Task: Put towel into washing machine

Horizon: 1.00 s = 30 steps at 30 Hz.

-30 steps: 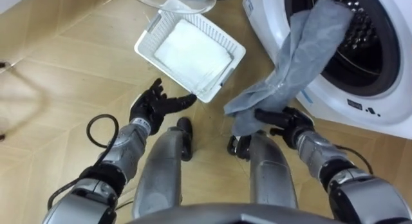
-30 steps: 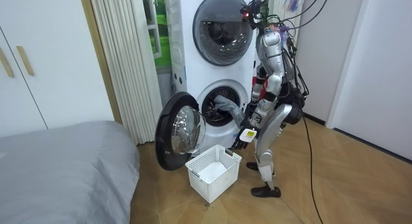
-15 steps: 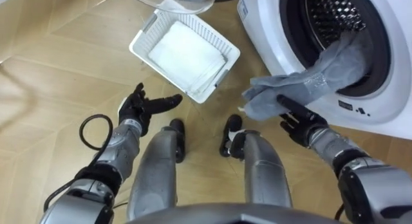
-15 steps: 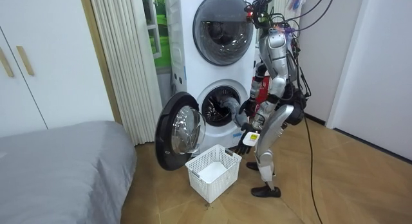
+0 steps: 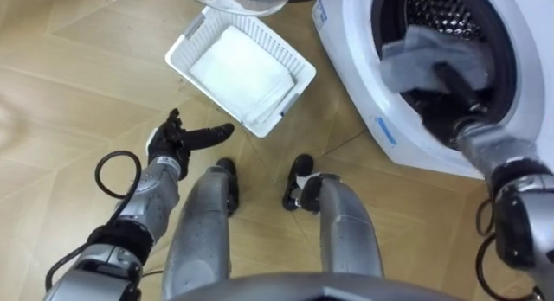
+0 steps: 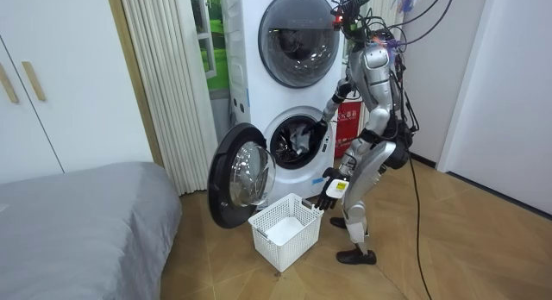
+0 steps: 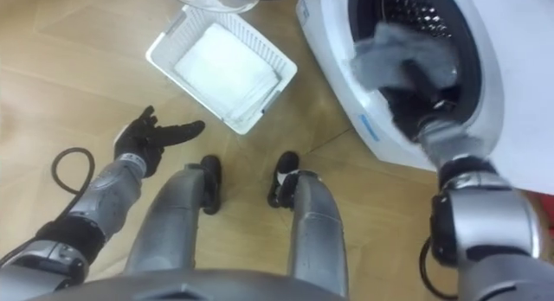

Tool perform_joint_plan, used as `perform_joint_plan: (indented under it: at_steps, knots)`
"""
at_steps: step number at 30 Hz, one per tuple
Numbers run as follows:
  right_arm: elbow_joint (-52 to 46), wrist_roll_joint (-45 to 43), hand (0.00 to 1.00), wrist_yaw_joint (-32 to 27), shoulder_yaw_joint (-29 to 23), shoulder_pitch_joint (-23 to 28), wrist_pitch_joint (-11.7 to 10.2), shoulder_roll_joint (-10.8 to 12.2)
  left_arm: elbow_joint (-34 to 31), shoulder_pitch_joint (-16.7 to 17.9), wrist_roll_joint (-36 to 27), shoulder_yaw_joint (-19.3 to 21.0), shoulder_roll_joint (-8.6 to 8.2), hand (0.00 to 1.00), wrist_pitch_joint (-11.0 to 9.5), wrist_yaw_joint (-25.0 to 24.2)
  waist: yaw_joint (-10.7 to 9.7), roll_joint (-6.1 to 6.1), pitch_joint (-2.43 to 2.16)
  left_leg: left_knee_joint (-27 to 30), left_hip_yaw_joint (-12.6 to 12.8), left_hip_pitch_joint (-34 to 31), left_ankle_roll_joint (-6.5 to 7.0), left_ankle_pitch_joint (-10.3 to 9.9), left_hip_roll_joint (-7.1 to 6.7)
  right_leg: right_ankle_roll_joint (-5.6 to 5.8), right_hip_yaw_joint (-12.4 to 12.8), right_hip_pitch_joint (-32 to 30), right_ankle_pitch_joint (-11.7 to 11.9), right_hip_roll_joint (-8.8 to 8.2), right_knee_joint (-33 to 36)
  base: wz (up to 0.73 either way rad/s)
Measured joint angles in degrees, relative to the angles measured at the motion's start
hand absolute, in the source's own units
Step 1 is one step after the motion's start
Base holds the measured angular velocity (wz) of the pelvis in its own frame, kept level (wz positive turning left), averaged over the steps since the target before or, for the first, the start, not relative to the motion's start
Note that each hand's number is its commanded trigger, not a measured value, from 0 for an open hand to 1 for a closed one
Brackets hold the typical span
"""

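Upper right, we are holding our right hand (image 5: 457, 85) inside the washer (image 5: 353, 63), on the towel (image 5: 414, 55); its grip we cannot tell. Lower left, our left hand (image 5: 166, 144) is hovering spread.

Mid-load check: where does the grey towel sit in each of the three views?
Left eye view: grey towel at upper right, inside the drum opening of the washing machine.
Right eye view: grey towel at upper right, in the same opening.
Room view: grey towel near centre, in the lower drum's mouth.
Shared landmark: the white basket on the floor before the machine.
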Motion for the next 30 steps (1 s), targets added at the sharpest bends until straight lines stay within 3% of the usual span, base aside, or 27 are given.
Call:
perform_joint_plan:
  at_steps: [4,9,15,22,26,30]
  knots:
    - [-3.3,3.4,0.00,-6.2,-2.6,-1.1,0.6,0.0,-3.0,1.4,1.3,-0.1,-0.57,0.00,-0.6,1.7,-0.9,0.01,0.00,1.6,0.0,-1.2,0.92,-0.7,0.18,0.64,-0.1,-0.5,-0.3,-0.34,1.0,0.06]
    - [-3.3,7.2,0.00,-15.6,-8.2,-5.3,0.1,-0.3,-4.5,2.1,1.5,0.0,-1.63,0.00,-1.9,2.5,-3.0,0.03,-0.01,2.2,0.1,-2.5,2.04,-0.8,-1.76,2.05,0.2,-2.2,-1.4,-2.67,3.2,0.16]
    - [-3.4,8.3,0.00,-25.7,-9.4,-7.1,-3.7,-0.3,-4.8,1.8,3.2,-0.1,-2.60,0.00,-2.8,3.5,-3.2,0.32,0.02,2.6,0.5,-2.8,3.06,-1.2,-2.39,3.01,0.6,-2.5,-1.7,-3.25,3.8,0.03]
    - [-5.5,8.9,0.00,-33.9,-9.4,-7.4,-9.1,-0.3,-4.8,1.6,4.9,-0.5,-3.30,0.00,-4.2,3.3,-1.6,2.47,-0.02,2.3,0.5,-2.2,3.14,-1.2,-2.31,3.05,0.6,-1.9,-1.7,-3.33,3.7,0.00]
    - [-6.2,9.9,0.00,-34.9,-9.3,-5.7,-12.2,-0.3,-4.8,1.8,4.9,-1.7,-4.17,0.00,-4.9,2.5,-0.1,3.64,0.09,1.6,0.3,-0.7,3.18,-1.2,-2.41,3.15,0.4,-0.3,-1.7,-3.25,2.7,0.01]
    - [-8.8,10.7,0.00,-34.6,-8.8,-2.9,-14.1,0.6,-4.0,1.5,4.9,-3.3,-4.47,0.00,-5.0,2.5,0.2,4.14,0.06,0.2,0.3,0.8,3.26,-0.9,-2.49,3.30,0.0,1.3,-1.5,-3.28,1.4,0.01]
